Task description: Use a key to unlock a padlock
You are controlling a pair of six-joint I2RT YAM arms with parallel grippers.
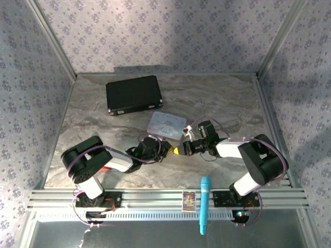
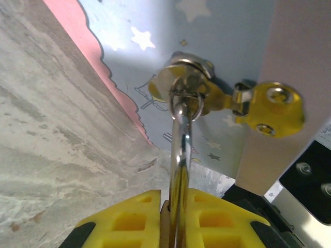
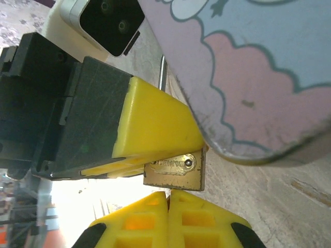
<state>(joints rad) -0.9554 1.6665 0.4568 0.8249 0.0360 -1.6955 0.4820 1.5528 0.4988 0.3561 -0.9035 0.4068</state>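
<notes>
Two grippers are brought tip to tip beside the pastel tin [image 1: 166, 125] at the middle of the table [image 1: 227, 98]. The left gripper [image 2: 173, 200] is clenched on the padlock [image 3: 175, 173]. The brass body is pinched at the fingertips, and the silvery shackle [image 2: 179, 150] is seen running forward to the ring at the tin's yellow hasp [image 2: 269, 108], so the lock appears to be hung on the tin. The body is held this way, it is judged, so that it is steadied and its lower face is offered to the other arm. The right gripper [image 3: 168, 201] is placed just below that brass body, its yellow fingers pressed flat together. Whether the key is nipped between them cannot be told from this angle. Such a closed, close approach would suit a thin key being lined up with the keyway, which is judged to be the step in hand.
</notes>
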